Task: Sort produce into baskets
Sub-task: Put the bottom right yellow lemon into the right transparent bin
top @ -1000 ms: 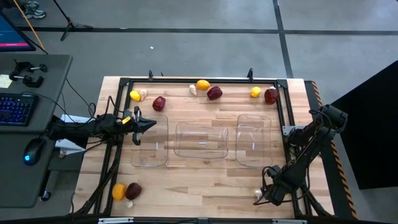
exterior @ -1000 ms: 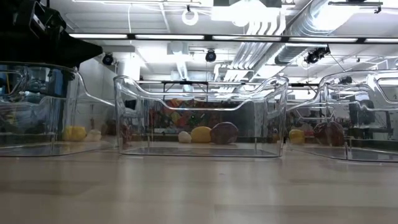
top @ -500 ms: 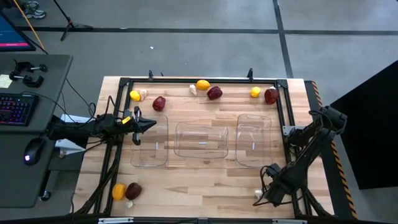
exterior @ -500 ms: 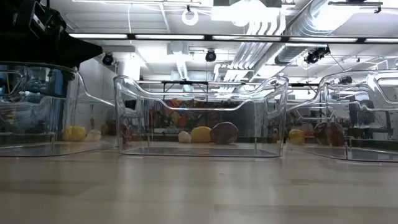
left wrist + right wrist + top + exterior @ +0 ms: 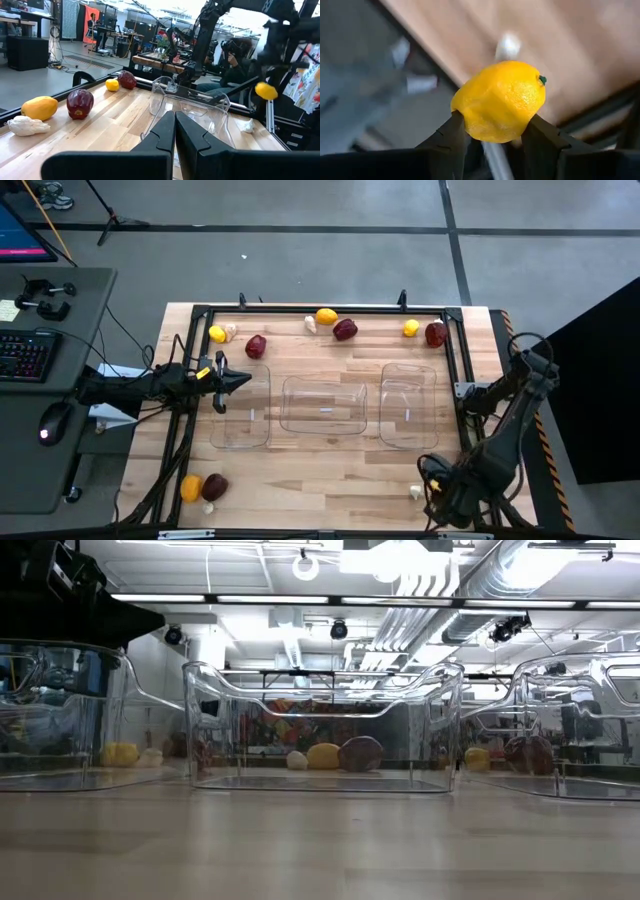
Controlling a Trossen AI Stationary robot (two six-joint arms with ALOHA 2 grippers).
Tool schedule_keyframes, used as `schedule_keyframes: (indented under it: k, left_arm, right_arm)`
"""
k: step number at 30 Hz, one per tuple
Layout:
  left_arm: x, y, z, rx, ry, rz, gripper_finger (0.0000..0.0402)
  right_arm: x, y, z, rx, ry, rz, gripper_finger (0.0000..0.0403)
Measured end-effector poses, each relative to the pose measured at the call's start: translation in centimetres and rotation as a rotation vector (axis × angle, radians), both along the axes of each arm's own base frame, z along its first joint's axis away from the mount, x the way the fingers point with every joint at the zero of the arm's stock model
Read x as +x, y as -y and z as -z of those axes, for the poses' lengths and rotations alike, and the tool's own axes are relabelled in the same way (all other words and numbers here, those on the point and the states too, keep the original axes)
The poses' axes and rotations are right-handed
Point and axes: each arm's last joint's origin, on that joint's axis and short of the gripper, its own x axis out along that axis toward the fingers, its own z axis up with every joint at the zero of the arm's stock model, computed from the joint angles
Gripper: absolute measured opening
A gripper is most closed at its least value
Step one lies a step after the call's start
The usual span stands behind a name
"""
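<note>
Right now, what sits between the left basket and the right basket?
The middle basket sits between the left basket and right basket, all in one row. The high view shows it.

Yellow lemon (image 5: 498,100) between dark pincer fingers (image 5: 447,137), clear baskets (image 5: 325,406), pale wooden table (image 5: 330,470)

We see a table (image 5: 330,470) of pale, matt wood planks with visible grain, framed by dark metal rails (image 5: 320,310). The three baskets (image 5: 325,405) are clear, glossy plastic that catches ceiling reflections. We note the lemon (image 5: 499,100) has a pebbled, slightly shiny yellow rind, clamped between smooth matt black fingers (image 5: 542,142).
</note>
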Motion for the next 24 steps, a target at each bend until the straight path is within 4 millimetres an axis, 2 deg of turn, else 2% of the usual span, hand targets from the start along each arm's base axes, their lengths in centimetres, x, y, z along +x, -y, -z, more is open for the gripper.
schedule_keyframes:
  k: [3, 6, 9, 16, 24]
  left_arm:
    - [0.0, 0.0, 0.0, 0.000, 0.000, 0.000, 0.0000]
    - [0.0, 0.0, 0.0, 0.000, 0.000, 0.000, 0.0000]
    - [0.0, 0.0, 0.0, 0.000, 0.000, 0.000, 0.0000]
    - [0.0, 0.0, 0.0, 0.000, -0.002, 0.001, 0.0000]
    - [0.0, 0.0, 0.0, 0.000, -0.001, 0.000, 0.0000]
  right_arm:
    - [0.4, 1.4, -1.8, -0.137, 0.086, 0.044, 0.0140]
    - [0.4, 3.2, -2.8, -0.297, 0.091, 0.077, 0.0143]
    - [0.7, 4.5, -3.2, -0.331, 0.156, 0.042, 0.0146]
    - [0.3, 8.8, -0.8, -0.430, 0.076, 0.088, 0.0148]
    - [-1.0, 13.7, 2.2, -0.357, 0.098, 0.268, 0.0149]
